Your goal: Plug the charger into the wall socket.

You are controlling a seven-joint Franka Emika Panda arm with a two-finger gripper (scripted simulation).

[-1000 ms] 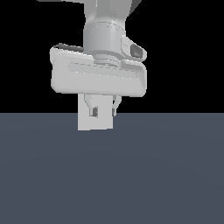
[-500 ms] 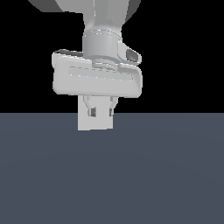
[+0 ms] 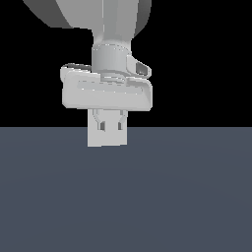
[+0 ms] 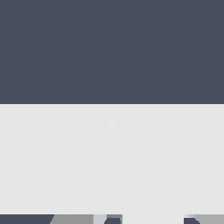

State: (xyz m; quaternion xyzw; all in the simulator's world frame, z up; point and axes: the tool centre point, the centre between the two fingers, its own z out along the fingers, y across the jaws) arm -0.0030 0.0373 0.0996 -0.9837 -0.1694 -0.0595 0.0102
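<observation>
In the exterior view my gripper [image 3: 110, 129] hangs fingers down at the middle, just above the dark floor line. Its two fingers stand a small gap apart, shut on a pale block that I take for the charger [image 3: 110, 122]. White on white makes its outline hard to separate, and its stub is hidden. Right behind the fingers stands the wall socket [image 3: 107, 141], a flat upright white square; a faint dot shows on it in the wrist view. In the wrist view a broad white surface [image 4: 112, 166] fills the lower half, with grey finger parts [image 4: 74, 218] at the picture's edge.
A plain dark grey floor [image 3: 187, 197] runs across the scene under a black background. The arm's wide white hand body [image 3: 106, 92] sits above the fingers. Nothing else stands on the floor in view.
The hand looks smaller now, as if it has moved away from the exterior camera toward the white panel. The panel has stayed put and the finger gap looks unchanged.
</observation>
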